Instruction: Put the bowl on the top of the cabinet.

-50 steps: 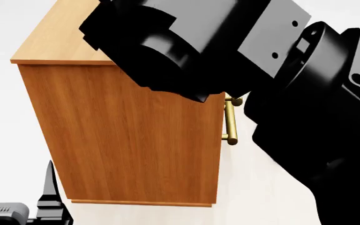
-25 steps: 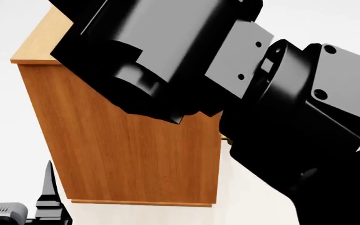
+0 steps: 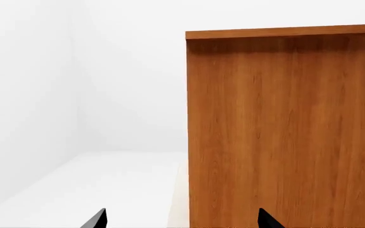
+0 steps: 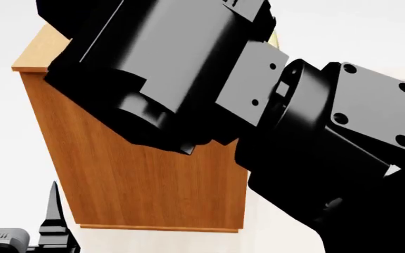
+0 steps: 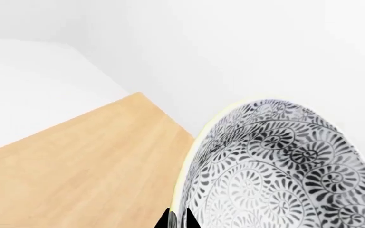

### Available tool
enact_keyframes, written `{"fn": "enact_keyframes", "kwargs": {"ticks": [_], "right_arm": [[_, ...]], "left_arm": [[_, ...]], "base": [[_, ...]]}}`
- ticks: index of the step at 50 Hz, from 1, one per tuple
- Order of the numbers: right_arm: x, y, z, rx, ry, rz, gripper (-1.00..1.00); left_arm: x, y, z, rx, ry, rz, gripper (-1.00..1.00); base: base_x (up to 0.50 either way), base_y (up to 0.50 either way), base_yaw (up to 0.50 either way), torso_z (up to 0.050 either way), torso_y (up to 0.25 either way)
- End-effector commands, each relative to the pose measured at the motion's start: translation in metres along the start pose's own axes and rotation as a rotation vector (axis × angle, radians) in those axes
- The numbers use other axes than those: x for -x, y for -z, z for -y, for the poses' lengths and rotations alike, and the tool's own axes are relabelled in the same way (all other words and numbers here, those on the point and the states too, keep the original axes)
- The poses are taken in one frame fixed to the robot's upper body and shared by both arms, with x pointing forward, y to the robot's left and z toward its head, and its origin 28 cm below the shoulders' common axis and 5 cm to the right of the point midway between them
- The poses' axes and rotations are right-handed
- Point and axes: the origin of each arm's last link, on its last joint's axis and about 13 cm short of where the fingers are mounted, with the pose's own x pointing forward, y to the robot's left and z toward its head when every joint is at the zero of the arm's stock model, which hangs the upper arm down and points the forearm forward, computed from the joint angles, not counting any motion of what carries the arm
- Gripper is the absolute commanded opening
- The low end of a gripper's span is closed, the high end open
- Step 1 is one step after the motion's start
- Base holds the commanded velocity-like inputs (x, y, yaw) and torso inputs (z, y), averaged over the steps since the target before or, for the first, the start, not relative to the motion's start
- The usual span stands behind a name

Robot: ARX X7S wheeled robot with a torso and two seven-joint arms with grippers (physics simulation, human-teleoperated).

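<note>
The bowl (image 5: pixel 284 166), white with a fine grey leaf pattern, hangs tilted above the pale wood top of the cabinet (image 5: pixel 74 166). My right gripper (image 5: pixel 177 219) is shut on its rim, one fingertip on each side of the wall. In the head view my right arm (image 4: pixel 188 79) hides the bowl and most of the cabinet (image 4: pixel 153 184), whose orange-brown side shows below it. My left gripper (image 3: pixel 181 221) is open and holds nothing, low beside the cabinet's side panel (image 3: pixel 284 133). One of its fingers (image 4: pixel 53 211) shows at the head view's lower left.
White floor (image 3: pixel 106 180) and white walls surround the cabinet. The top's edge (image 4: pixel 30 60) juts out past the arm in the head view. The cabinet's drawer front is hidden behind my right arm.
My right arm has swung down and left across the head view, covering more of the cabinet's top and the brass handle. The left gripper has not moved.
</note>
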Motion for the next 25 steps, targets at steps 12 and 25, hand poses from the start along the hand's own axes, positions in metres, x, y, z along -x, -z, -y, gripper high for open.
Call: {"fn": "enact_keyframes", "kwargs": {"ticks": [12, 25], "right_arm": [[0.001, 0.004, 0.022, -0.027, 0.09, 0.02, 1.0], [0.007, 0.005, 0.036, -0.038, 0.117, 0.016, 1.0]], "left_arm": [[-0.001, 0.002, 0.0, 0.002, -0.001, -0.005, 1.0], [0.0, 0.002, 0.001, -0.001, 0.001, -0.006, 1.0]], "base": [[0.0, 0.0, 0.0, 0.0, 0.0], [0.0, 0.0, 0.0, 0.0, 0.001]]}}
